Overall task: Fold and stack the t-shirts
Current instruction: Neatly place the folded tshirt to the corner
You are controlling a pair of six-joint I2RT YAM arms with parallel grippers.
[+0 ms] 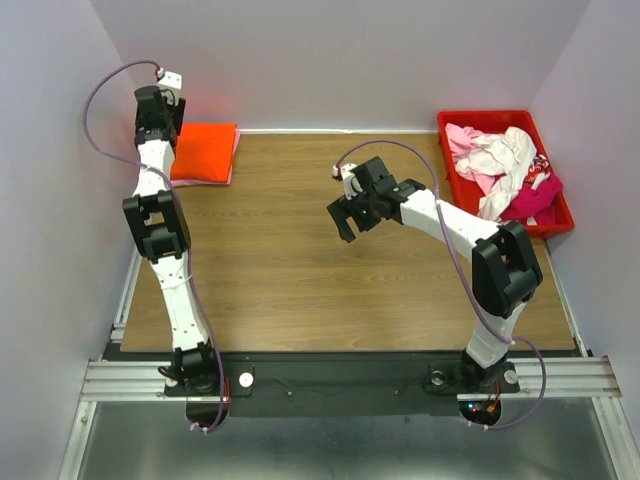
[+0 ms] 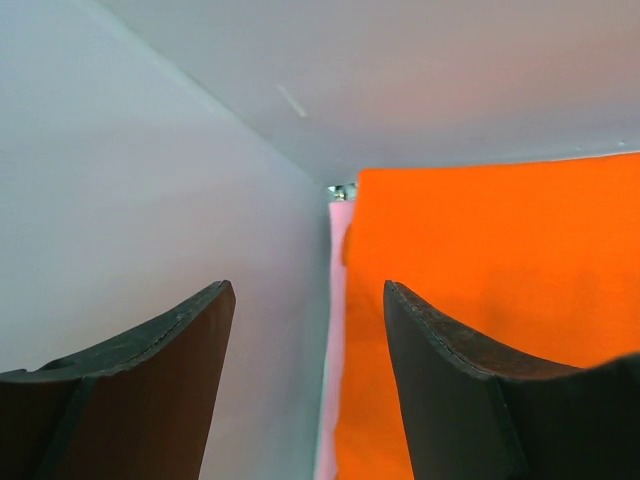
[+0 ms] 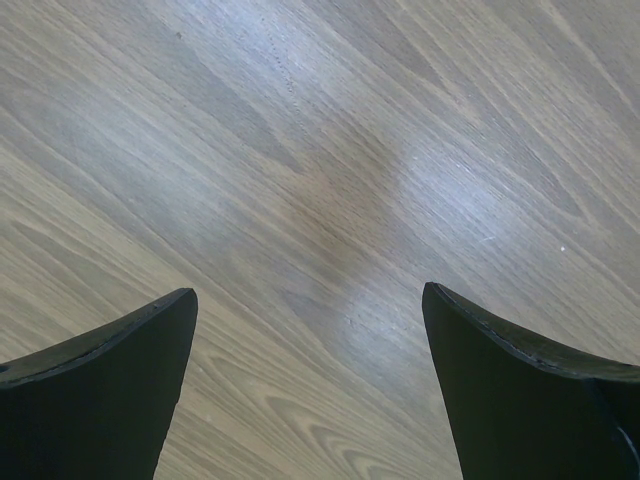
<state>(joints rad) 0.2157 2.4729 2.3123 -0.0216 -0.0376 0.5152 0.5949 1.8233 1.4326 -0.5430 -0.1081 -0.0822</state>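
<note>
While the left gripper (image 2: 305,290) hangs part-open and empty at the worktop's (image 1: 300,270) far-left corner, the folded orange shirt (image 1: 204,151) lies just beside it, on top of a pink shirt (image 2: 338,300). The right gripper (image 3: 310,295) gapes empty over mid-table. Loose shirts (image 1: 505,165) fill the red crate (image 1: 500,118) at the far-right corner.

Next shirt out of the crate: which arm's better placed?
Right. The right gripper, open and empty, hangs over the table, nearer the crate at far right. The left gripper is over the orange shirt in the far-left corner.
</note>
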